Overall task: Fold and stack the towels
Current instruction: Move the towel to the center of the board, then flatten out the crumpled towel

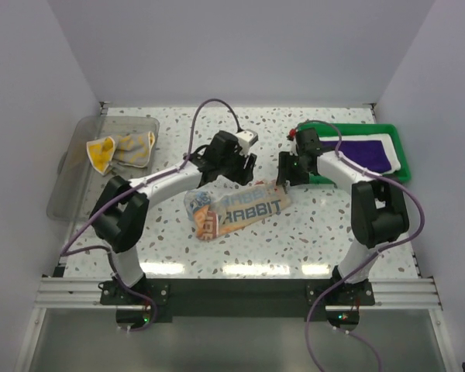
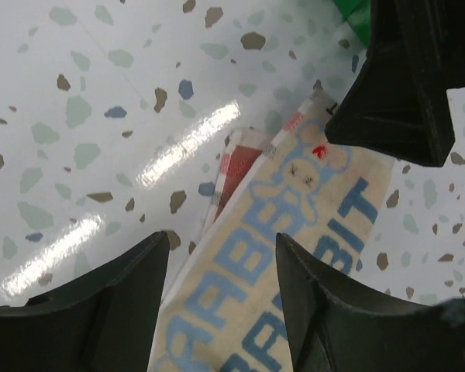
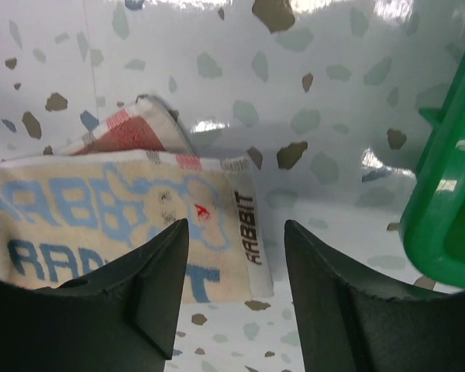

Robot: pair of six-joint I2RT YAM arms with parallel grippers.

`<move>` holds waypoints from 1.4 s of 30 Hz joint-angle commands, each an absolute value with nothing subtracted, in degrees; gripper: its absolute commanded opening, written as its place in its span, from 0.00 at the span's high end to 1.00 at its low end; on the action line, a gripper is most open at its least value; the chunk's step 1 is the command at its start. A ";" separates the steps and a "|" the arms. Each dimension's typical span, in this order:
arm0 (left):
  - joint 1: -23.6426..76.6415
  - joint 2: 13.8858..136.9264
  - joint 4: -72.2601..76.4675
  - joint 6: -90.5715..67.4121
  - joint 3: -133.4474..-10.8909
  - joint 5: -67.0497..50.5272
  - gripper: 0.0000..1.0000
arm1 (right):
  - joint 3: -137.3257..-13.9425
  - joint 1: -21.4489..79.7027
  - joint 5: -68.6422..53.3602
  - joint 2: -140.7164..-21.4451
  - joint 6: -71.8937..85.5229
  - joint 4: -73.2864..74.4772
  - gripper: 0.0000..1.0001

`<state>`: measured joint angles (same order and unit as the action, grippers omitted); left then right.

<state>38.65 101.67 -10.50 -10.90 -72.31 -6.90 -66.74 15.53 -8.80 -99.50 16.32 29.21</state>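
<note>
While your left pincer [image 2: 221, 248] and right pincer [image 3: 234, 229] hang open over the RABBIT towel [image 1: 240, 211], lying mid-tabletop [image 1: 333, 232] | step: folding it, looks part-folded | next: likely grip both end corners together, fold, then stack on purple towel [image 1: 368, 155] in green tray [image 1: 397, 146]

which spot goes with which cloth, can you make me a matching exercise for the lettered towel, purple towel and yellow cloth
Things
1. lettered towel
2. purple towel
3. yellow cloth

Places
A. in the clear bin, far left
B. on the table, in the middle
C. in the green tray, far right

Pairs: 1-B, 2-C, 3-A
</note>
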 commanded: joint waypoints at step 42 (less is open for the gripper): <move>44.47 123.31 -8.70 -1.14 -88.42 -10.20 0.43 | -52.13 15.47 -21.27 -84.91 6.06 15.12 1.00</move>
<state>43.81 122.45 -10.76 -3.14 -87.33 -13.47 -52.99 15.31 -20.12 -88.38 6.79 18.65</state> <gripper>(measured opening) 0.580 0.015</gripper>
